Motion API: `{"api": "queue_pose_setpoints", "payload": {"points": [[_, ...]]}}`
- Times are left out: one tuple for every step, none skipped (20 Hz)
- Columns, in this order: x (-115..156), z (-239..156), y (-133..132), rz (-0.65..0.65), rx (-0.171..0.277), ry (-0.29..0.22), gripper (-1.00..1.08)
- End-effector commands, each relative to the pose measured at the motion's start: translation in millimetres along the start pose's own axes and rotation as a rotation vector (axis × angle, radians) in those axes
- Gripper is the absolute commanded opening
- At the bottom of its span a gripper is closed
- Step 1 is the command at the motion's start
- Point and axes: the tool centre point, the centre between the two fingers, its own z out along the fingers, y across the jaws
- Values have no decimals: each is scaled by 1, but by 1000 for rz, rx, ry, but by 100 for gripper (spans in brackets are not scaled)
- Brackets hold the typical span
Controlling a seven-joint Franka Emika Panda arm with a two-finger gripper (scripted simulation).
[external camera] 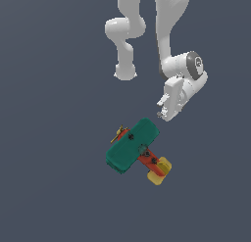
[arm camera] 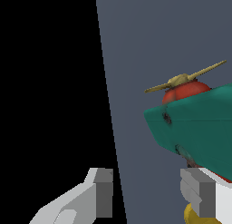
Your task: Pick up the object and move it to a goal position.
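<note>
The toy airplane (external camera: 133, 147) lies on the flat grey floor (external camera: 49, 187), resting level as far as the exterior view shows. Its broad teal wing (external camera: 131, 145) runs diagonally. The yellow tail (external camera: 159, 170) sits beyond the wing toward the exterior view's right and lower edge, joined to it by the red-orange body (external camera: 147, 160). The small propeller (external camera: 119, 133) projects from the opposite side of the wing. In the wrist view the propeller (arm camera: 186, 78) and the red nose (arm camera: 186, 91) behind it stand clear of the wing's leading edge (arm camera: 195, 123).

The gripper (external camera: 162, 113) hangs just beyond the wing's upper-right tip in the exterior view, apart from the airplane and slightly above it; no contact is visible. The wrist view shows its two fingers (arm camera: 103, 191) spread wide with nothing between them, so the hand is open and empty. One finger sits close against the wing's near edge in that view; whether it touches cannot be told. The gripper (arm camera: 152, 193) is not centred over the airplane; the wing lies off to one side of the gap.

Assessment: the task is at an early stage. Approach is underway at best; alignment over the body, descent, closure, lift and transfer all remain. No goal marker is visible in either view, so the remaining travel cannot be judged.
</note>
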Motion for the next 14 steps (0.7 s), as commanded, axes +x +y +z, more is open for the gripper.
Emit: {"api": "queue_pose_setpoints", "payload": {"points": [[3,1,12,-63,0,-10,28],[4,2,16,-84,-1,-13,28],[5,2,20,-103,-1,-16,28],[5,2,23,-121,-2,-18,28],[6,2,27,-137,-2,-21,28],[7,3,30,-152,-3,-23,28],[8,3,32,-165,-3,-25,28],[8,3,35,-176,-4,-27,28],[9,3,37,-186,-5,-28,28],[9,3,38,-195,-5,-29,28],[10,4,40,-205,-4,-30,28],[11,4,42,-213,-4,-31,28],[12,4,43,-219,-3,-31,28],[12,4,44,-224,-4,-32,28]]}}
